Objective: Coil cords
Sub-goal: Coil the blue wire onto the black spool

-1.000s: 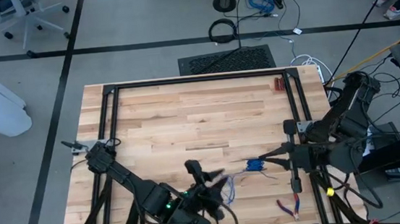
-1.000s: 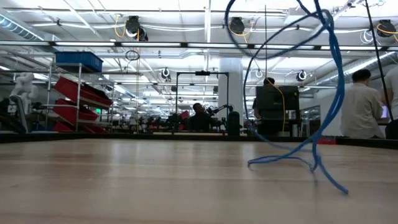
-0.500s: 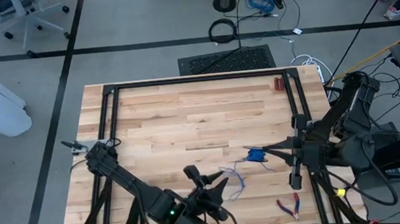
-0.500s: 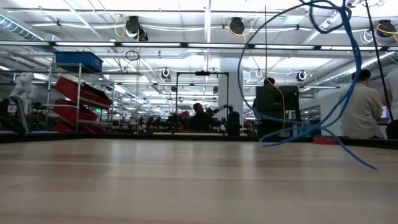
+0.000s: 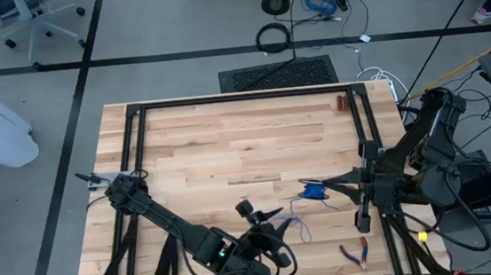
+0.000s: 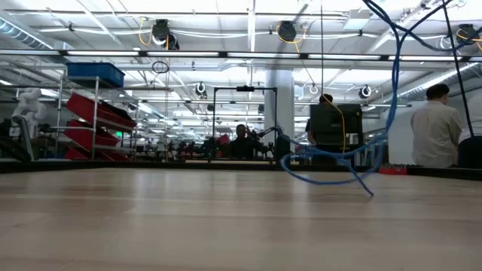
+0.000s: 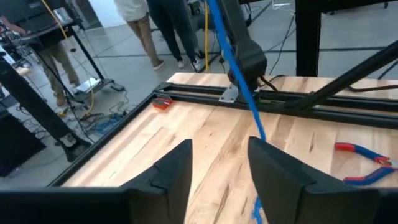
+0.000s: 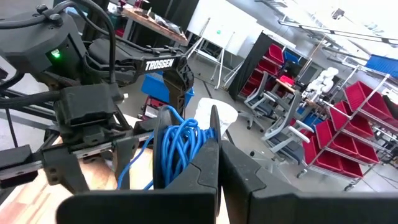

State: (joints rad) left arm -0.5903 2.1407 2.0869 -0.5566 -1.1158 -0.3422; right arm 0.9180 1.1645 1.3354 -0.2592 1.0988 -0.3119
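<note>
The blue cord [image 5: 313, 190] is partly wound into a small bundle [image 8: 180, 146] at my right gripper [image 5: 324, 187], which is shut on it above the table's right half. A loose tail [image 5: 299, 224] hangs from the bundle in a slack loop [image 6: 331, 177] low over the wood. My left gripper [image 5: 263, 211] stands open beside that tail, near the front edge. In the left wrist view the cord [image 7: 239, 81] runs down just past one finger [image 7: 280, 174] of my left gripper [image 7: 217, 155]. Whether it touches that finger does not show. My right gripper [image 8: 217, 149] is shut on the cord's wound bundle. Several loops [image 8: 186, 134] bunch against the side of one finger [image 8: 208, 155]. The fingers hide the pinch itself. They reach in level from the table's right side. The bundle is lifted clear and the tail hangs slack below it.
Red-handled pliers [image 5: 355, 252] lie at the near right corner, also in the left wrist view [image 7: 367, 165]. A black rail frame [image 5: 242, 96] borders the table. A small red piece [image 5: 340, 102] sits by its far right rail. Bare wood [image 5: 229, 148] fills the middle.
My left gripper has gone down and toward the table's right edge, closer to the hanging tail. My right gripper has rolled its wrist a little. The cord's hanging loop, which touched the table, has been drawn up and has swung sideways.
</note>
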